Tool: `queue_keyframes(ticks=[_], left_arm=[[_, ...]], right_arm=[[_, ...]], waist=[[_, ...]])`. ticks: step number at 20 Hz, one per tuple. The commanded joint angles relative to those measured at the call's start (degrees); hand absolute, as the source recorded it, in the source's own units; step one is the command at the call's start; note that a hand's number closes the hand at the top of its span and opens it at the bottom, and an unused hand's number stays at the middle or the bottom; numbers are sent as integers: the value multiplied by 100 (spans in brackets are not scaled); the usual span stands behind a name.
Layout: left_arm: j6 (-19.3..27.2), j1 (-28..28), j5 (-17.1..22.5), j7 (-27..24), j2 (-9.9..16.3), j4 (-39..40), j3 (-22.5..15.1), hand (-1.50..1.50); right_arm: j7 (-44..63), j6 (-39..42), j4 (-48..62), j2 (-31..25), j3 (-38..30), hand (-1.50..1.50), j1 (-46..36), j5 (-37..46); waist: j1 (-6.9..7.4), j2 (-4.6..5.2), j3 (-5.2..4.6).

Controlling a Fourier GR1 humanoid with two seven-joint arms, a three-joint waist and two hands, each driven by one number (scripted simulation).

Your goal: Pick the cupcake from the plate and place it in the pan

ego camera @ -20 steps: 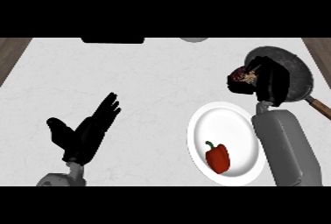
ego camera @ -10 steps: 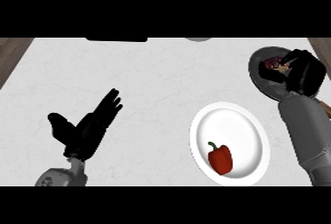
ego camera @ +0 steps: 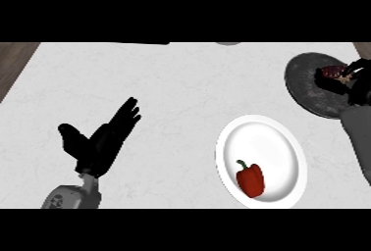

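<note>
The cupcake (ego camera: 332,72), dark red on top with a light tan part at its right, is over the dark grey round pan (ego camera: 308,88) at the upper right. My right hand (ego camera: 357,83) is at the cupcake's right side, fingers curled against it, and partly cut off by the view's right edge. I cannot see whether the cupcake touches the pan's bottom. The white plate (ego camera: 272,139) lies below the pan and holds only a red bell pepper (ego camera: 250,179). My left hand (ego camera: 101,142) rests open at the lower left, fingers up.
A dark flat object (ego camera: 138,43) and a small grey round thing (ego camera: 228,43) show at the counter's far edge. The counter's left edge runs diagonally at the upper left, with brown floor beyond it.
My right hand has carried the cupcake further right and slightly away, from the pan's left rim to over the pan's middle. The left hand, plate and pepper have not moved.
</note>
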Motion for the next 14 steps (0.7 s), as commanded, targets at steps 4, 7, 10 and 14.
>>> queue_keyframes(ticks=[4,7,10,14], left_arm=[[-33,-8,-13,68,-110,-20,-142,0],[-28,-12,-67,43,-103,-105,-173,0],[-20,-90,-70,-19,-80,40,-62,0],[-49,-66,-26,-37,-28,20,25,0]], right_arm=[[771,877,1384,-627,19,-150,-256,284],[659,1046,1491,-560,-33,-150,-318,204],[-145,1320,1230,-556,-511,-150,-195,-382],[-1067,1293,754,-261,-1125,-150,-294,-1130]], waist=[[206,65,-2],[276,86,12],[133,85,32],[82,47,43]])
